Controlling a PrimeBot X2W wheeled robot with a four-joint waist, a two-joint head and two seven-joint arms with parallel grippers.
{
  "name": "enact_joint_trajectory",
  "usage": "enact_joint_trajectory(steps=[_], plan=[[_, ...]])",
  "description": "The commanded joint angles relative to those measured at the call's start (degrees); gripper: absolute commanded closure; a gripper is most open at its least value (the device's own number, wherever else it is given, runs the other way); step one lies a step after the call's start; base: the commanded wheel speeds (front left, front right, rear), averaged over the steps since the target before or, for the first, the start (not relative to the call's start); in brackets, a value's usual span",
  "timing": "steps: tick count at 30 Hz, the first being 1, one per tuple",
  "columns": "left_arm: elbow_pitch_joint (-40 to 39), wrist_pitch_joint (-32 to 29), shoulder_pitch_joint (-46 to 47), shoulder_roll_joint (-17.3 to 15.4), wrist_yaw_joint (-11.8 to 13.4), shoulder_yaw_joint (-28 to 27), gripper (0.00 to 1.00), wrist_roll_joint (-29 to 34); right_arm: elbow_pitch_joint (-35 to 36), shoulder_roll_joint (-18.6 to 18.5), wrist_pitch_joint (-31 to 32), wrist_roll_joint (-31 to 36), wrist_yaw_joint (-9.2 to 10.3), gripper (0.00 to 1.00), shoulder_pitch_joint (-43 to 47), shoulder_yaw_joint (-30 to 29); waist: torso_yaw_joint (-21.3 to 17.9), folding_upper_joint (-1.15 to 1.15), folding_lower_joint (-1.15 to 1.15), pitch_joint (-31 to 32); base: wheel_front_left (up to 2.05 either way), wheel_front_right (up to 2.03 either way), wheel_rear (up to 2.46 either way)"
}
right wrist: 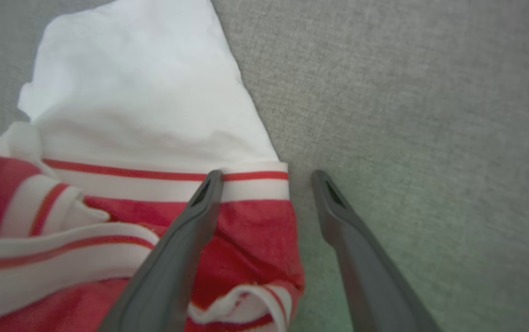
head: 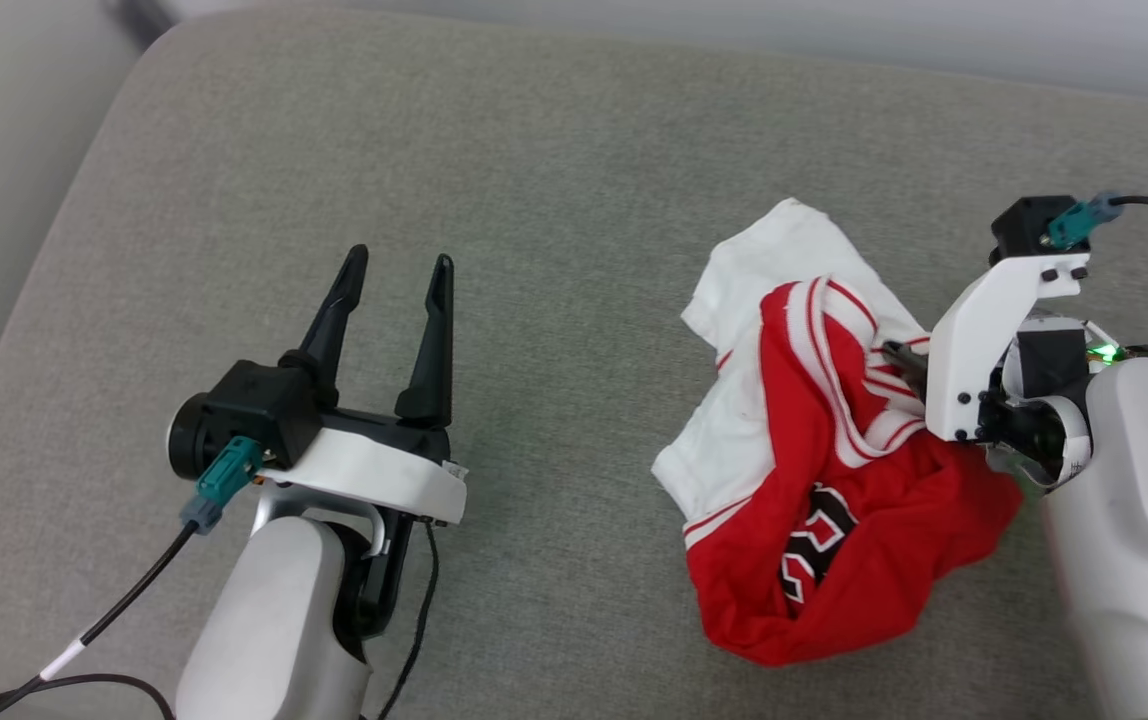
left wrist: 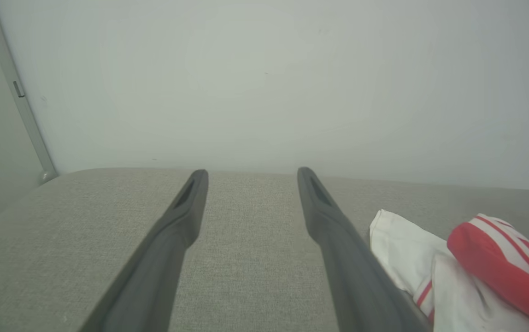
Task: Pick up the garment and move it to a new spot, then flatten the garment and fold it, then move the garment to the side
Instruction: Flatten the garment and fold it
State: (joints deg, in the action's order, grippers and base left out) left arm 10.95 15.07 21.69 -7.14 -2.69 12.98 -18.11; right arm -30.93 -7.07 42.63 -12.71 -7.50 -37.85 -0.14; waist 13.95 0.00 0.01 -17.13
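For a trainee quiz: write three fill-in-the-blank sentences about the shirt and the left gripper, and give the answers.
The garment lies crumpled on a ____ cushion.
The left gripper has its jaws ____, apart from the garment.
The number print is ____ with a white outline.
Missing words: grey; open; black.

Head view from above, wrist views close, sharing garment [head: 814,470]

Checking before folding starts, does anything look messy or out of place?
Only the garment: it lies crumpled in a heap on the gray cushion, one white sleeve sticking out, the number print half hidden in folds. Nothing looks torn.
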Motion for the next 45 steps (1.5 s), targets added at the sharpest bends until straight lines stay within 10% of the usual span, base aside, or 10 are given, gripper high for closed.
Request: enact_joint_trajectory(steps=[1, 6, 7, 8, 9, 21, 34, 35, 37, 45], plan=[[0.27, 0.14, 0.79, 0.64, -0.49, -0.30, 0.00, 0.52, -2.02, -0.98, 1.66, 0.52, 0.02, 0.00, -0.67, 0.83, 2.07, 0.00, -0.01, -1.69, 0.00, 0.00, 0.00], [0.82, 0.14, 0.53, 1.98, -1.66, -1.71, 0.00, 1.58, -8.52, -0.19, 5.89, -1.21, 0.01, 0.00, 1.17, 1.27, 2.93, 0.00, -0.01, -1.79, 0.00, 0.00, 0.00], [0.93, 0.14, 0.32, 2.16, -1.84, -1.99, 0.00, 1.90, -8.85, -0.11, 5.92, -1.27, 0.00, 0.58, 1.23, 1.99, 2.92, 0.00, -0.01, -1.75, 0.00, 0.00, 0.00], [1.06, 0.14, 0.08, 2.32, -1.91, -2.21, 0.00, 2.10, -8.87, 0.03, 5.59, -1.84, 0.00, 0.67, 1.03, 2.84, 2.84, 0.00, -0.01, -1.66, 0.00, 0.00, 0.00], [1.21, 0.14, -0.23, 2.44, -2.13, -2.39, 0.00, 2.46, -8.57, 0.27, 4.97, -2.74, -0.07, 1.00, 0.72, 3.50, 2.67, 0.00, -0.01, -1.47, 0.00, 0.00, 0.00], [3.46, 0.14, -3.53, 2.44, -3.20, -3.97, 0.00, 5.00, 2.93, -4.84, -9.31, -1.59, 0.03, 1.00, -2.48, 7.64, -2.74, 0.00, -0.01, 4.72, 0.00, 0.00, 0.00], [4.71, 0.14, -7.23, 1.28, -2.90, -5.15, 0.00, 5.86, 17.77, 0.08, -10.79, 3.94, 0.02, 1.00, 25.14, -18.34, -8.81, 0.00, -0.01, 9.11, 0.00, 0.00, 0.00], [4.89, 0.14, -7.38, 1.22, -2.89, -5.17, 0.00, 5.86, 17.29, 0.95, -11.25, 4.53, 0.02, 0.95, 27.24, -19.63, -9.06, 0.00, -0.01, 9.17, 0.00, 0.00, 0.00], [5.39, 0.14, -7.54, 1.04, -2.86, -5.16, 0.00, 5.76, 16.58, 2.58, -12.19, 4.38, 0.01, 0.00, 29.93, -21.13, -9.43, 0.00, -0.01, 9.35, 0.00, 0.00, 0.00], [6.97, -0.65, -9.47, -0.29, -1.94, -5.43, 0.00, 5.34, 19.84, 4.22, -33.89, 6.52, 0.02, 0.00, 32.88, -19.76, -10.14, 0.00, -0.01, 11.78, 0.00, 0.00, 0.00]])
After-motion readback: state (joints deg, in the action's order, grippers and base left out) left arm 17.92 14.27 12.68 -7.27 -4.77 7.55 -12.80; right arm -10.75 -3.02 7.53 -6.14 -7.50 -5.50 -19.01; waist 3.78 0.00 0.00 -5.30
